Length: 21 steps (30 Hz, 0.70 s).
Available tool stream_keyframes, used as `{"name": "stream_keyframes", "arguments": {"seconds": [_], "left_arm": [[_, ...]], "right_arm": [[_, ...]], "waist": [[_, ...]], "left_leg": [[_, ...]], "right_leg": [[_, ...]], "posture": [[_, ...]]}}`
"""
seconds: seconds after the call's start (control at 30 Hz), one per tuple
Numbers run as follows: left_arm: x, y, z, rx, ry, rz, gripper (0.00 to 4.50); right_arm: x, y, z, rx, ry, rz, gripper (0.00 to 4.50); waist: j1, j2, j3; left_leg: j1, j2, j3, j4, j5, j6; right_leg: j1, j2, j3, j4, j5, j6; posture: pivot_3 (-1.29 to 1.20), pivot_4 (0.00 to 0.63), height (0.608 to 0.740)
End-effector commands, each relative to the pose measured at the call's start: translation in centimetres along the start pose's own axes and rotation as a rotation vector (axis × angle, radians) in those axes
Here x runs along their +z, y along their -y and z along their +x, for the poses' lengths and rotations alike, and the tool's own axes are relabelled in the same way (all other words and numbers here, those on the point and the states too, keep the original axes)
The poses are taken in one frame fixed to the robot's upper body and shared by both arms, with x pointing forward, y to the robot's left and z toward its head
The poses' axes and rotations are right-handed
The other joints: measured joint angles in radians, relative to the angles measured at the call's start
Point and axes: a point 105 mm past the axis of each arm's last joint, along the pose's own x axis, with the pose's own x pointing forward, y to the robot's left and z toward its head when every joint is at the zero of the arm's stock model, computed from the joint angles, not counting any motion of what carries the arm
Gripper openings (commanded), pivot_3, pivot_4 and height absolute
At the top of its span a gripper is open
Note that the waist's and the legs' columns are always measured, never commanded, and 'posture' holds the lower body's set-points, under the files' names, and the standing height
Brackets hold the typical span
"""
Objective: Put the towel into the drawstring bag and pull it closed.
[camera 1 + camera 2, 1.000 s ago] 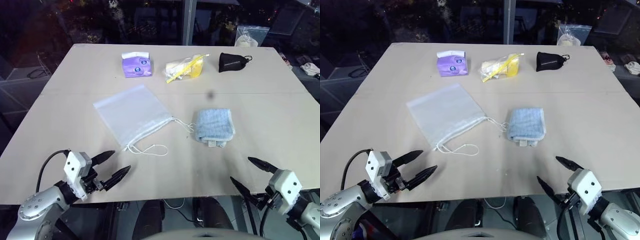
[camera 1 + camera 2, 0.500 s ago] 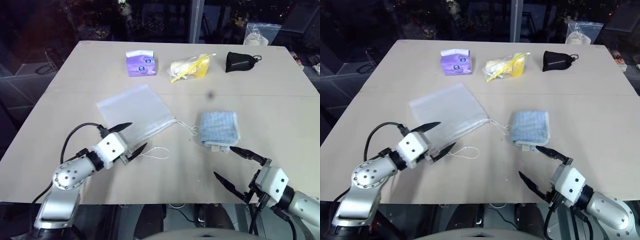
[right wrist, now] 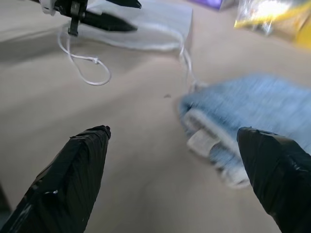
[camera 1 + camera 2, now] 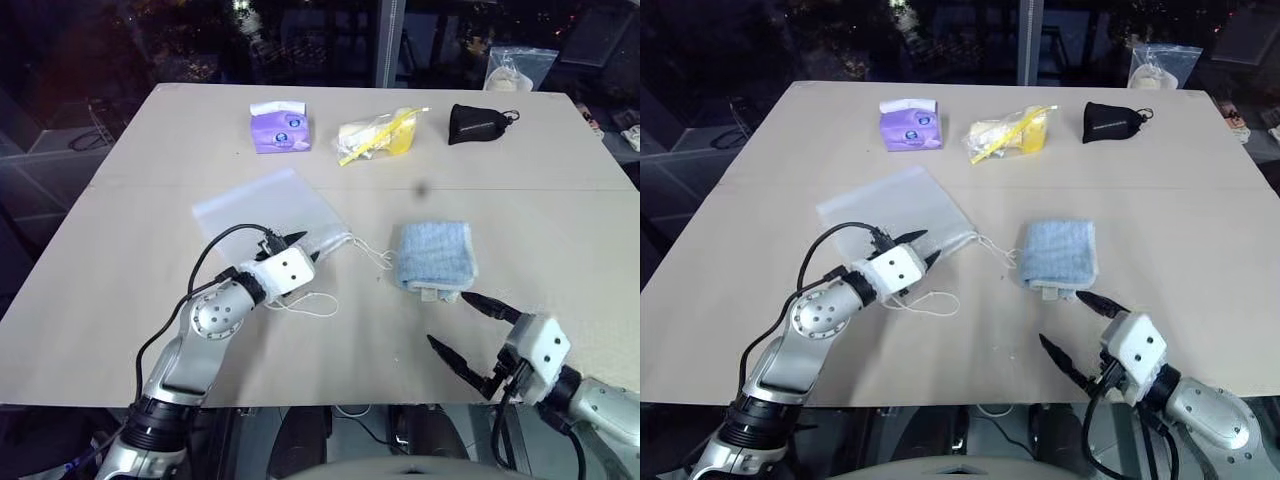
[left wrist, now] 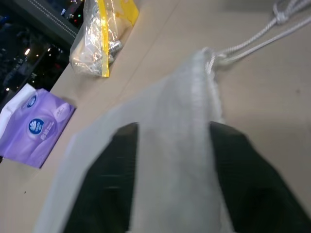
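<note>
The table takes up most of the head view. On it the bag lies flat left of centre, its mouth end pointing toward the lower right and its cords looping out below it. The towel sits folded right of centre, just beside the cord ends, well apart from the bag itself. Along the top edge stand a tissue pack, a clear bag with yellow contents and a black pouch.

The left gripper is at the bag's mouth hem. In the left wrist view its two fingers straddle a raised ridge of the white fabric, close on either side of it, so it looks clamped on the hem, or very nearly. The right gripper hovers at the lower right, just below the towel, its fingers spread wide apart and holding nothing.

The step in hand seems to be getting the bag's mouth open. To do it well, the left gripper should pinch only the upper layer of the hem, not both layers, then lift gently so a gap forms. The risk is that the thin fabric slips out or the whole bag drags flat. The right gripper should take the towel by its near edge.
</note>
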Motion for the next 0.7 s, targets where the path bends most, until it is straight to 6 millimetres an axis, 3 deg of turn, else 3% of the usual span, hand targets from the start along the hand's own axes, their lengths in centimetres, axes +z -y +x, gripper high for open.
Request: {"name": "stream_keyframes", "arguments": {"seconds": [0.03, 0.13, 0.2, 0.33, 0.47, 0.6, 0.7], "left_arm": [[0.4, -1.5, -0.3, -0.011, 0.013, -0.197, 0.19], [0.9, -2.4, -0.2, -0.089, 0.031, -0.491, 0.09], [1.8, -2.7, 0.0, -0.177, 0.056, -0.683, 0.09], [3.2, -3.3, 0.1, -0.280, 0.064, -0.819, 0.09], [4.8, -4.0, 1.1, -0.321, 0.095, -0.918, 0.09], [5.8, -3.7, 1.9, -0.350, 0.115, -0.908, 0.09], [6.0, -3.6, 2.5, -0.346, 0.118, -0.903, 0.09]], "right_arm": [[1.7, 2.4, -0.1, -0.125, 0.032, -0.029, 4.50], [2.6, 5.3, 0.2, -0.302, 0.048, -0.044, 4.50], [2.5, 6.2, 1.1, -0.301, 0.003, 0.034, 4.50], [2.5, 8.5, 3.3, -0.325, -0.021, 0.159, 4.50], [-0.6, 11.2, 6.7, -0.406, -0.181, 0.280, 4.50], [-4.0, 9.3, 8.4, -0.264, -0.371, 0.341, 4.50], [-4.4, 6.8, 9.4, -0.097, -0.373, 0.427, 4.50]], "waist": [[-0.001, 0.000, 0.000], [0.000, 0.000, 0.000], [-0.001, 0.000, 0.000], [-0.004, 0.000, 0.000], [-0.006, 0.000, 0.001], [-0.005, 0.000, 0.001], [-0.009, -0.002, -0.001]], "left_leg": [[0.000, 0.000, 0.000, 0.000, 0.000, 0.000], [0.000, 0.000, -0.001, 0.001, 0.000, 0.000], [-0.001, 0.000, -0.003, 0.001, 0.000, 0.000], [-0.001, 0.000, -0.009, 0.004, 0.000, 0.000], [-0.002, 0.000, -0.010, 0.004, 0.000, 0.000], [-0.002, -0.001, -0.011, 0.003, 0.000, 0.000], [-0.002, -0.001, -0.010, 0.002, 0.000, 0.000]], "right_leg": [[0.000, 0.000, 0.000, 0.000, 0.000, 0.000], [0.000, 0.000, 0.000, 0.001, 0.000, 0.000], [0.000, 0.002, 0.000, 0.002, 0.000, 0.000], [0.003, 0.008, 0.003, 0.002, 0.000, 0.000], [0.003, 0.010, 0.004, 0.002, 0.001, -0.002], [0.003, 0.011, 0.005, 0.002, 0.002, -0.004], [0.003, 0.011, 0.006, 0.001, 0.004, -0.001]], "posture": [[0.00, 0.150, 0.740], [0.00, 0.150, 0.740], [0.00, 0.150, 0.740], [0.00, 0.150, 0.740], [0.00, 0.150, 0.740], [0.00, 0.150, 0.740], [0.00, 0.150, 0.740]]}}
